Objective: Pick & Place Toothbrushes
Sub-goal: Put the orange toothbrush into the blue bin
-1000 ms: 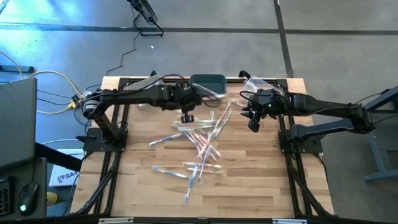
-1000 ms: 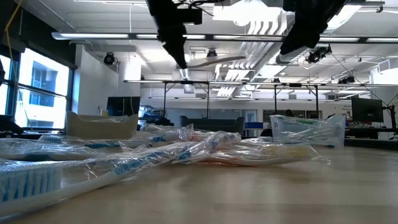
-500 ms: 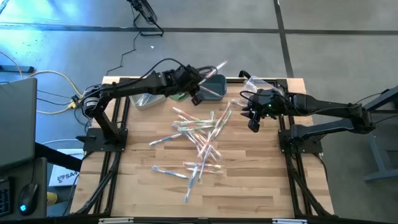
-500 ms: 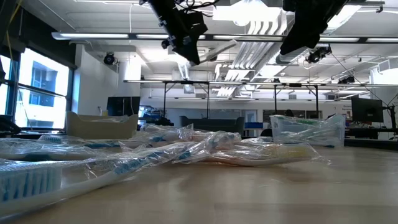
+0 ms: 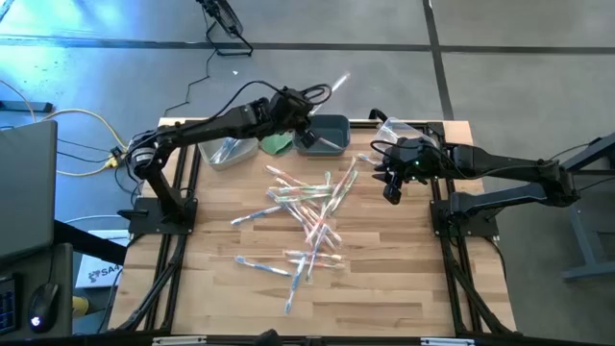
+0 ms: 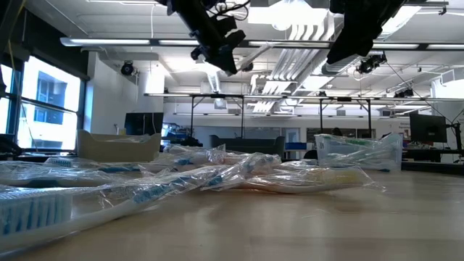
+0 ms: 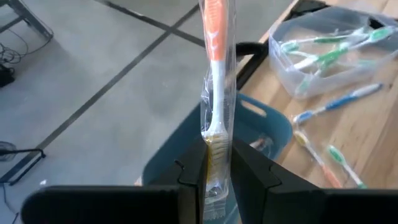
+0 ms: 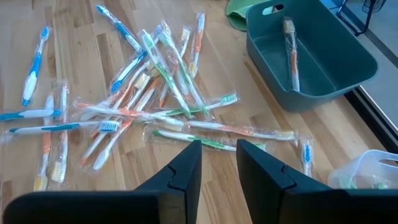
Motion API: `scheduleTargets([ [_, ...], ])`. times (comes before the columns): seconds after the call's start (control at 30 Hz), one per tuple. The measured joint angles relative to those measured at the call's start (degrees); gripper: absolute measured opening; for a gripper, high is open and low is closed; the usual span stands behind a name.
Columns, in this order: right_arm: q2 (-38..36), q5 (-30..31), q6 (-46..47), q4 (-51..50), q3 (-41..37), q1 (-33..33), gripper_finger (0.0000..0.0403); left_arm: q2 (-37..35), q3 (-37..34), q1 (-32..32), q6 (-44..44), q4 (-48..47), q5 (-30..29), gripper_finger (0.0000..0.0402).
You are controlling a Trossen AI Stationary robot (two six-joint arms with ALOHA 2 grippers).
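Seen from above, a wooden table (image 5: 384, 288) fills the middle of the frame, with a dark arm reaching in from each side. The left gripper (image 5: 309, 99) sits at the upper centre, raised above a dark teal bin (image 5: 325, 135) at the table's far edge. Its jaws are clenched on a wrapped orange toothbrush (image 7: 216, 74), with the bristled head in its clear wrapper between them. In the left wrist view the fingers (image 7: 252, 174) pinch the brush near its lower end, and the orange handle rises straight up through the middle of the frame (the bin shows just behind it). From above, the same brush pokes up and to the right of the gripper.

The right gripper (image 5: 391, 191) hangs at the centre right, above the table's right edge. Its jaws stand a little apart and hold nothing; in the right wrist view bare wood shows through the gap.

The other toothbrushes (image 5: 306, 216) lie in a loose, crossed heap across the middle of the table, blue, green and orange, most in clear wrappers. One lies inside the teal bin (image 8: 290, 50). A clear tub (image 7: 323, 53) in the upper right of the left wrist view holds several green ones. A folded green cloth (image 5: 279, 144) lies just left of the teal bin.

Compared with one second ago, the left gripper has moved from high over the heap's upper edge to above the bin, carrying the brush. The right arm has not moved.
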Motion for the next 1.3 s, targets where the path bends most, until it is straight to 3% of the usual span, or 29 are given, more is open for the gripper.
scheduleTargets([
  [0.8, 0.0, 0.2, -0.1, -0.2, 0.0, 0.0, 0.0093, 14.9, 0.0, 3.1, 2.6, 4.0, 2.2, 0.0055],
  [1.3, 0.0, 0.2, 0.1, -0.2, 0.0, 0.0, 0.0093, 20.4, 0.0, 3.0, 4.4, -2.2, 2.1, 0.0055],
])
